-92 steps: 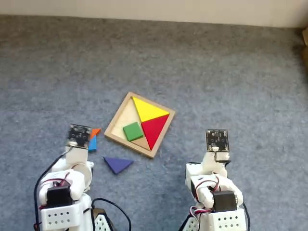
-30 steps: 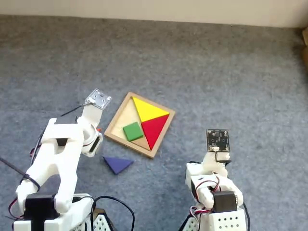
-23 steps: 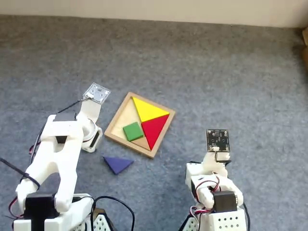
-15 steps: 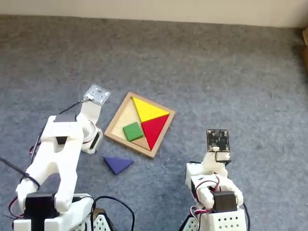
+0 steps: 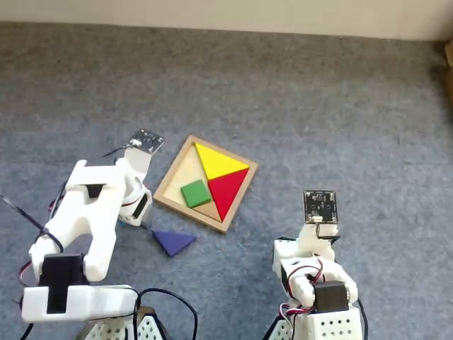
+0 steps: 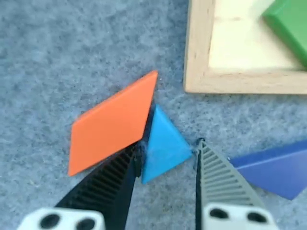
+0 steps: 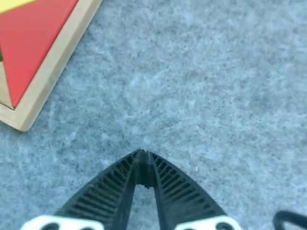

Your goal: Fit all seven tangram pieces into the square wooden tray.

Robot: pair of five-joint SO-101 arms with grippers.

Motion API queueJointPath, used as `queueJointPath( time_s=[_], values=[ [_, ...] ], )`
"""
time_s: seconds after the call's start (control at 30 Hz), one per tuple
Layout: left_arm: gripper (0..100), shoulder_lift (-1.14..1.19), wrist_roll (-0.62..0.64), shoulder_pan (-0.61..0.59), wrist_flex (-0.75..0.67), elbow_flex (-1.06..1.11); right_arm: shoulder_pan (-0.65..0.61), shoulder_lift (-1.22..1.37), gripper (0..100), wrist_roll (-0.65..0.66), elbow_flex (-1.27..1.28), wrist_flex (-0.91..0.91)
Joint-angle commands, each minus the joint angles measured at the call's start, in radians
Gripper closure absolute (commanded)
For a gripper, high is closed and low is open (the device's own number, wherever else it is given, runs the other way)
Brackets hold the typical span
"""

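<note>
green square (image 6: 290, 26) cropped, wooden tray (image 6: 197, 43) cropped

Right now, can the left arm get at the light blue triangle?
Probably yes. The left claw is open, with a finger on each side of the triangle. The orange piece lies close beside one finger and might crowd the grip.

left arm (image 5: 90, 212) stretched forward, left gripper (image 6: 169, 149) pointing down, jaws apart. right arm (image 5: 311, 273) folded back, right gripper (image 7: 143, 163) closed.
</note>
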Motion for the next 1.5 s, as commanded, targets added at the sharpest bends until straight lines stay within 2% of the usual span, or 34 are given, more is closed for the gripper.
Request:
queueJointPath(
  time_s=[0.0, 0.17, 0.43, 0.53, 0.8, 0.93, 1.1, 1.27, 1.47],
  values=[
    [82, 0.018, 0.014, 0.01, 0.011, -0.039, 0.013, -0.016, 99.1, 0.006, 0.104, 0.015],
    [88, -0.007, 0.014, 0.019, 0.011, -0.03, 0.013, -0.016, 99.1, 0.006, 0.104, 0.015],
    [89, -0.133, 0.021, 0.094, 0.086, -0.008, 0.013, -0.016, 99.1, 0.008, 0.104, 0.015],
    [89, -0.226, 0.094, 0.125, 0.126, -0.015, 0.013, -0.016, 99.1, 0.008, 0.104, 0.015],
    [89, -0.344, 0.123, 0.202, 0.12, -0.019, 0.013, -0.016, 99.1, 0.009, 0.104, 0.015],
    [89, -0.343, 0.124, 0.237, 0.052, -0.039, 0.013, -0.016, 99.1, 0.009, 0.104, 0.015],
    [89, -0.341, 0.213, 0.248, -0.049, -0.07, 0.013, -0.016, 99.1, 0.009, 0.104, 0.015],
    [89, -0.341, 0.222, 0.274, -0.141, -0.081, 0.008, -0.016, 99.1, 0.009, 0.104, 0.015],
    [89, -0.292, 0.219, 0.366, -0.157, -0.11, 0.005, -0.016, 99.1, 0.009, 0.104, 0.015]
  ],
)
